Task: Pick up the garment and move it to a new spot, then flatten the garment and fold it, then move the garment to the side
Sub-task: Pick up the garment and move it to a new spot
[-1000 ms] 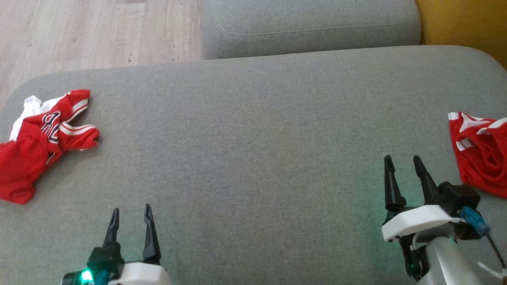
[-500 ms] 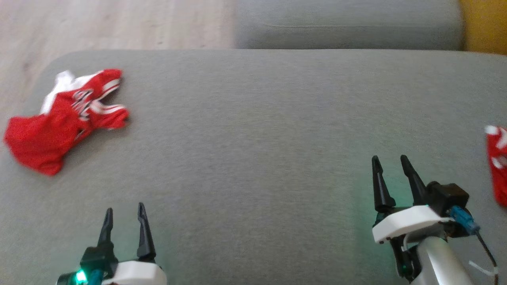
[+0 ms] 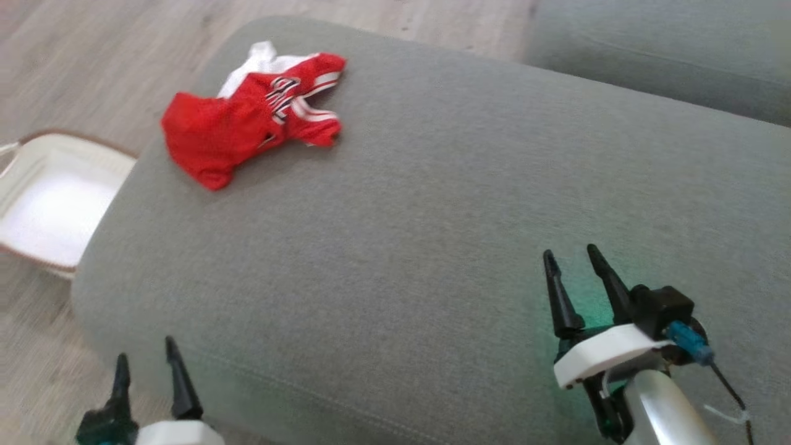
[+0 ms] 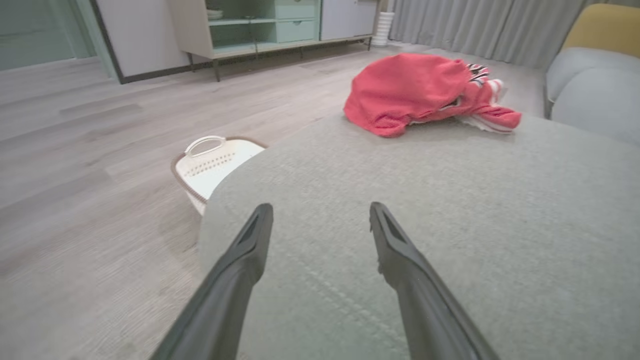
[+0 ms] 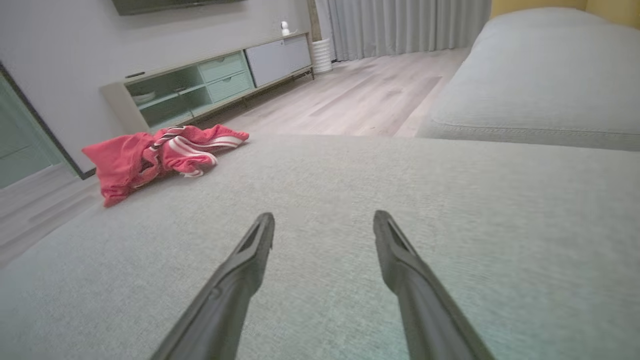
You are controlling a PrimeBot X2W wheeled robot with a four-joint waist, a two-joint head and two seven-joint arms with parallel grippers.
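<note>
Folds and creases bunch the garment (image 3: 247, 120), a red jersey with white and black trim. It lies on the grey cushion (image 3: 432, 216), close to the rounded corner at about 10 o'clock in the head view. Neither gripper touches it. The left gripper (image 3: 145, 349) hangs at 7 o'clock over the cushion's near edge, with its two dark fingers spread apart and nothing between them; from there the garment sits toward 1 o'clock, well apart. The right gripper (image 3: 569, 250) hovers above the cushion at 4 o'clock, its fingers likewise parted and empty, and the garment lies toward 10 o'clock from it, well apart. A white basket (image 3: 18, 179) with a brown rim stands on the wooden floor (image 3: 93, 49) just beside the cushion at 9 o'clock. A second grey cushion (image 3: 667, 62) sits at 1 o'clock.
</note>
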